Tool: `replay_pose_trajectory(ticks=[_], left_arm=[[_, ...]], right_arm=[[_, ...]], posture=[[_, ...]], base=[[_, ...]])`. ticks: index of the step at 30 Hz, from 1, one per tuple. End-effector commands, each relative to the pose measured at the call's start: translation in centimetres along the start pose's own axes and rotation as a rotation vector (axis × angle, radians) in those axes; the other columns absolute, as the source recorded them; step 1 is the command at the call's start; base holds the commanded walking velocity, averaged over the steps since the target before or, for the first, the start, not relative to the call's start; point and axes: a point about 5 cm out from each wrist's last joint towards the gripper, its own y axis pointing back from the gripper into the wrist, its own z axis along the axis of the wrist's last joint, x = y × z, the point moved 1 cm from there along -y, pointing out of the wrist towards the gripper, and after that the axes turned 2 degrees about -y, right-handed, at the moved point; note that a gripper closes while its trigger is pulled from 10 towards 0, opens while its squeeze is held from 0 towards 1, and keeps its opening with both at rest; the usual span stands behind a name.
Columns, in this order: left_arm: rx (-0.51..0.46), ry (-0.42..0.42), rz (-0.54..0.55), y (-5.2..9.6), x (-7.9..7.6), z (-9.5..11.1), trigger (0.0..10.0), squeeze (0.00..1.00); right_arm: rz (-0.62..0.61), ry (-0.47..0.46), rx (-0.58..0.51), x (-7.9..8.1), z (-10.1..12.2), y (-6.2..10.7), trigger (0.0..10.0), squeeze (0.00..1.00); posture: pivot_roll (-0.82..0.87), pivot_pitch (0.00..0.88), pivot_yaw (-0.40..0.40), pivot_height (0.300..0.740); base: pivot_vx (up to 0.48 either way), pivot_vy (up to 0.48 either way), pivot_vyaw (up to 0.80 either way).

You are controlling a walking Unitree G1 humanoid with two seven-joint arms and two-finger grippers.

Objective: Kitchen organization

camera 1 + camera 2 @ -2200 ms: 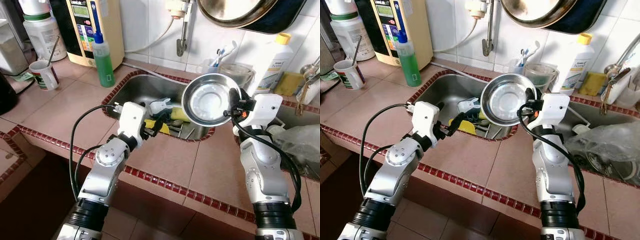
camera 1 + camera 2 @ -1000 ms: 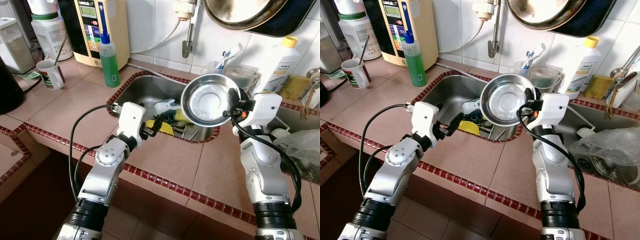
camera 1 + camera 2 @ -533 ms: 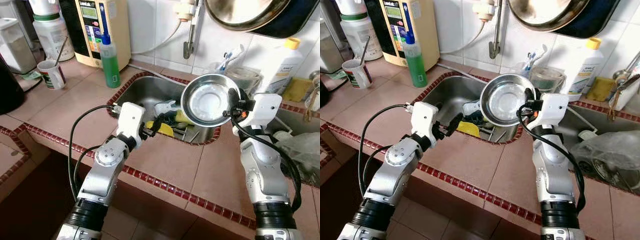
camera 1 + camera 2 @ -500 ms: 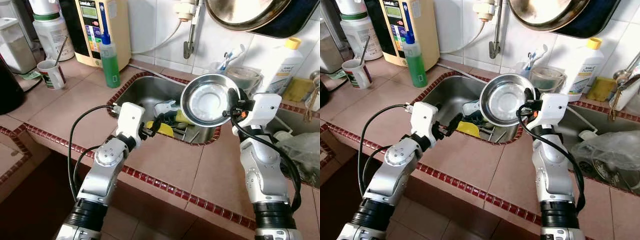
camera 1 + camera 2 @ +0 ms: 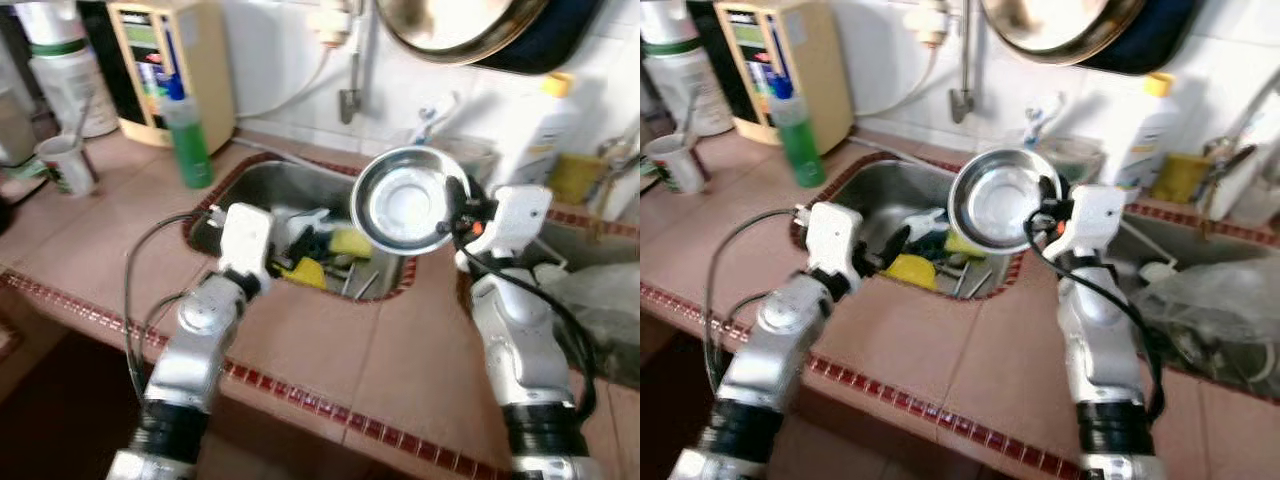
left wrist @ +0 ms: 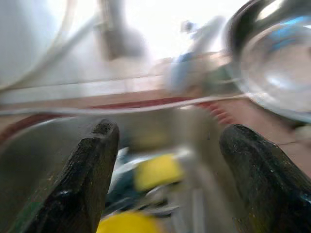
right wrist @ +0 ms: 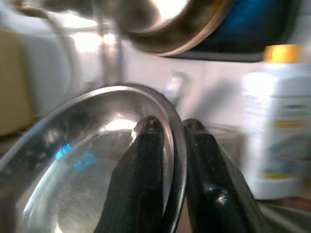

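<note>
Pinching the steel bowl (image 5: pixel 405 200) by its rim above the sink (image 5: pixel 280 185), our right gripper (image 7: pixel 167 133) needs firmness: it's light, rigid, slippery. Left gripper (image 6: pixel 165 150) gapes empty.

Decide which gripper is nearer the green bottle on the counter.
Left. The left gripper hangs over the sink, closer to the green bottle; the right gripper, holding the steel bowl, is farther away.

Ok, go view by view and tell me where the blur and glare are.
Eye views: soft motion blur throughout. Left wrist view: heavy blur, white glare washing out the wall. Right wrist view: steel bowl and white bottle smeared, bright glare on the hanging pan.
</note>
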Motion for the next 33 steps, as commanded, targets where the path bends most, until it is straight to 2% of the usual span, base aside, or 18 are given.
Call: replay_pose_trajectory(ticks=[1, 6, 12, 19, 25, 26, 27, 33], left_arm=[[-0.010, -0.030, 0.040, 0.4, 1.5, 0.5, 10.0, 0.00], [-0.023, -0.048, 0.055, 0.4, 1.5, 0.6, 10.0, 0.00], [-0.027, -0.069, 0.021, 0.7, 1.0, 0.7, 10.0, 0.00], [-0.030, -0.106, -0.060, 1.5, 0.2, 0.9, 10.0, 0.00], [-0.042, -0.137, -0.177, 3.0, -1.5, 1.2, 10.0, 0.00], [-0.042, -0.137, -0.177, 3.0, -1.5, 1.2, 10.0, 0.00], [-0.034, -0.138, -0.220, 3.6, -2.3, 1.2, 10.0, 0.00], [0.005, -0.115, -0.305, 5.3, -4.1, 0.9, 10.0, 0.00]], right_arm=[[0.041, -0.016, -0.044, 1.4, 0.9, -0.6, 10.0, 0.00], [0.046, -0.018, -0.036, 1.6, 0.7, -0.6, 10.0, 0.00], [0.056, -0.010, 0.001, 1.3, 0.1, -0.6, 10.0, 0.00], [0.068, 0.052, 0.129, 0.1, -1.4, -1.1, 10.0, 0.00], [0.085, 0.077, 0.186, -1.0, -2.1, -1.7, 10.0, 0.00], [0.085, 0.077, 0.186, -1.0, -2.1, -1.7, 10.0, 0.00], [0.091, 0.076, 0.195, -1.1, -2.1, -1.9, 10.0, 0.00], [0.112, 0.077, 0.231, -1.3, -2.6, -2.6, 10.0, 0.00]], posture=[[0.00, 0.000, -0.020, 0.740], [0.00, 0.000, -0.019, 0.740], [0.00, 0.000, -0.018, 0.740], [0.01, 0.000, -0.017, 0.740], [0.02, 0.057, -0.014, 0.740], [0.02, 0.057, -0.014, 0.740], [0.02, 0.085, -0.010, 0.740], [0.02, 0.145, 0.000, 0.740]], base=[[0.311, 0.000, 0.00], [0.062, 0.000, 0.00], [0.000, 0.000, 0.00], [0.000, 0.000, 0.00], [0.000, 0.000, 0.00], [0.000, 0.000, 0.00], [0.000, 0.000, 0.00], [0.000, 0.000, 0.00]])
